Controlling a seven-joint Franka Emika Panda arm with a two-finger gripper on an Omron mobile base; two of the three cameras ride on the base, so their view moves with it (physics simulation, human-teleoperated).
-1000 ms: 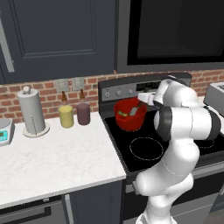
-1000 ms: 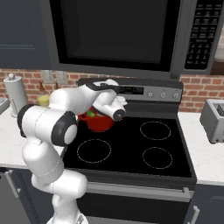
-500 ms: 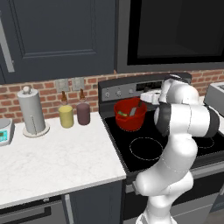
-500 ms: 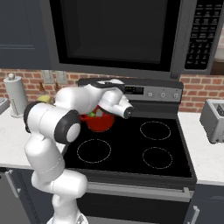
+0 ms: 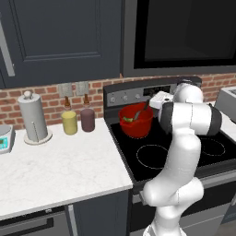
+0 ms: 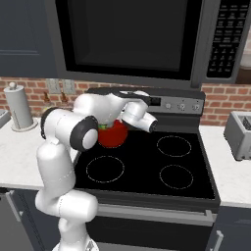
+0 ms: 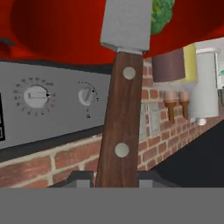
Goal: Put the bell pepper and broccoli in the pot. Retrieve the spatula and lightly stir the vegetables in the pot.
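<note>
The pincer (image 7: 116, 181) is clamped on the spatula (image 7: 121, 87), a slim utensil with a riveted brown wooden handle and a flat grey metal blade, and the hand view looks straight up that handle. The spatula's long axis runs directly away from the pincer, and its blade reaches over the rim into the round, deep red pot (image 5: 136, 120). A scrap of green broccoli (image 7: 160, 15) lies just beside the blade inside the red wall. In the left base view the utensil leans out of the pot toward the white wrist, so any stirring stroke would seem to turn on sweeping the blade sideways around this axis, not pushing along it. The pot stands on the rear left burner of the black glass stovetop (image 6: 147, 166), close under the grey control panel with its round dials (image 7: 37, 95). To the left, the white marble bench (image 5: 55, 161) carries a yellow canister (image 5: 69, 122), a maroon canister (image 5: 87, 119) and a white paper-towel roll (image 5: 33, 117) before the red brick wall.
</note>
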